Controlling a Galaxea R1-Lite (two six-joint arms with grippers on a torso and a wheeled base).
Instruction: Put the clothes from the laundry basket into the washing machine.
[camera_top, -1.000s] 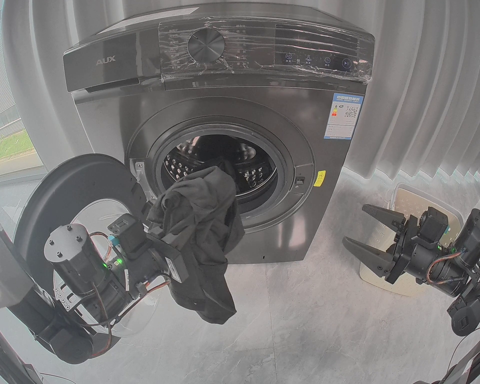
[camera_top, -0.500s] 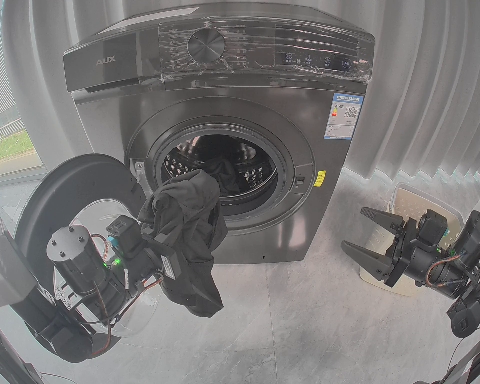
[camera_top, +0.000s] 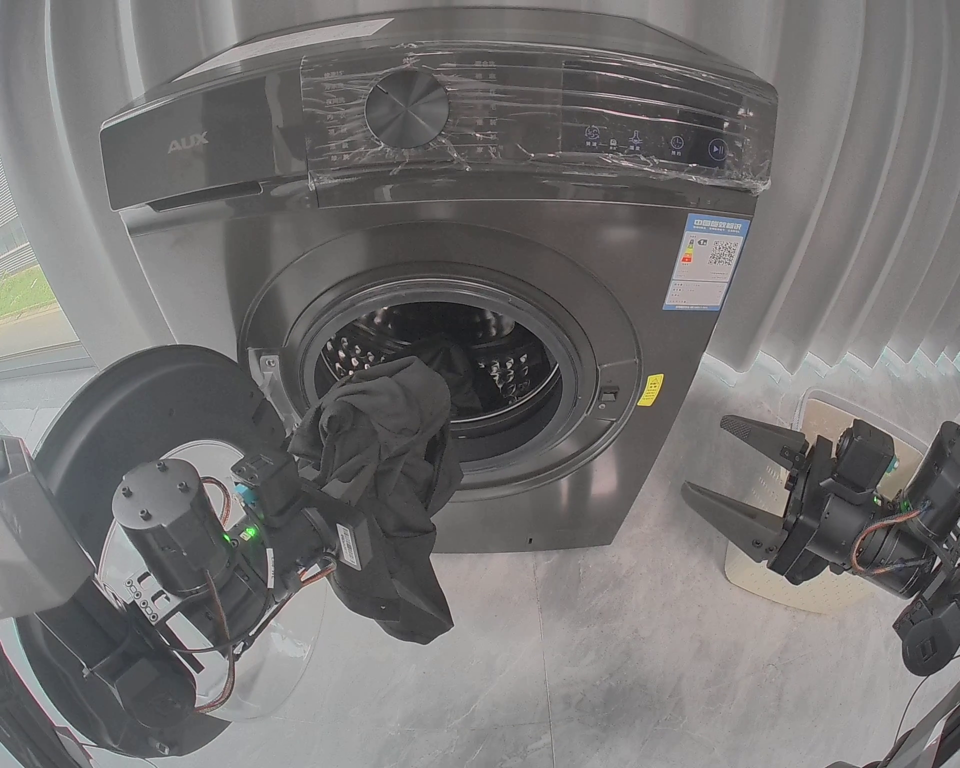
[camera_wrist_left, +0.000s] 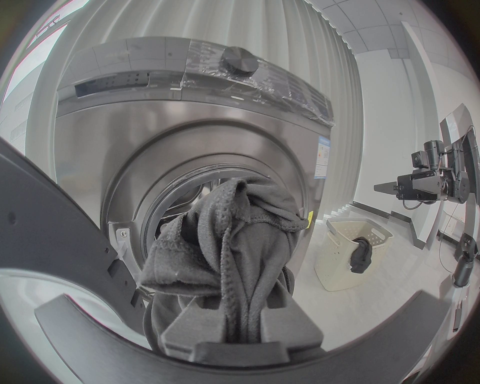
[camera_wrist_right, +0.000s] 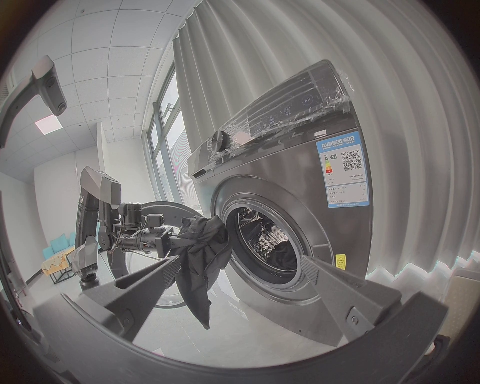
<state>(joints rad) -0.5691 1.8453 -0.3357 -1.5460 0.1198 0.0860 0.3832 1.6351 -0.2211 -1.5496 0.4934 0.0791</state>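
Door: stood swung open at about 8 o'clock from the drum mouth.
Left gripper: sat just in front of the door, its fingers pinched tight on a bunch of dark cloth.
Held garment: hung from that grip, outside the machine. Its upper fold lay against the 8 o'clock edge of the drum mouth; whether it touched the rim could not be told. Its tail dangled above the floor.
Washing machine: drum was open, and another dark piece already lay inside.
Right gripper: hung at 4 o'clock from the drum mouth, well apart from it, fingers spread wide with nothing between them.
Laundry basket: stood on the floor behind the right gripper, with one dark item draped at its rim.
Change: within the last second the garment's top had drawn back from the middle of the drum mouth toward its 8 o'clock edge. The head camera then shifted, so the machine's new framing was no move of the machine. The right gripper had moved along with the camera.
Meaning: this piece probably still needed another push inward before release, and the basket item remained to fetch.
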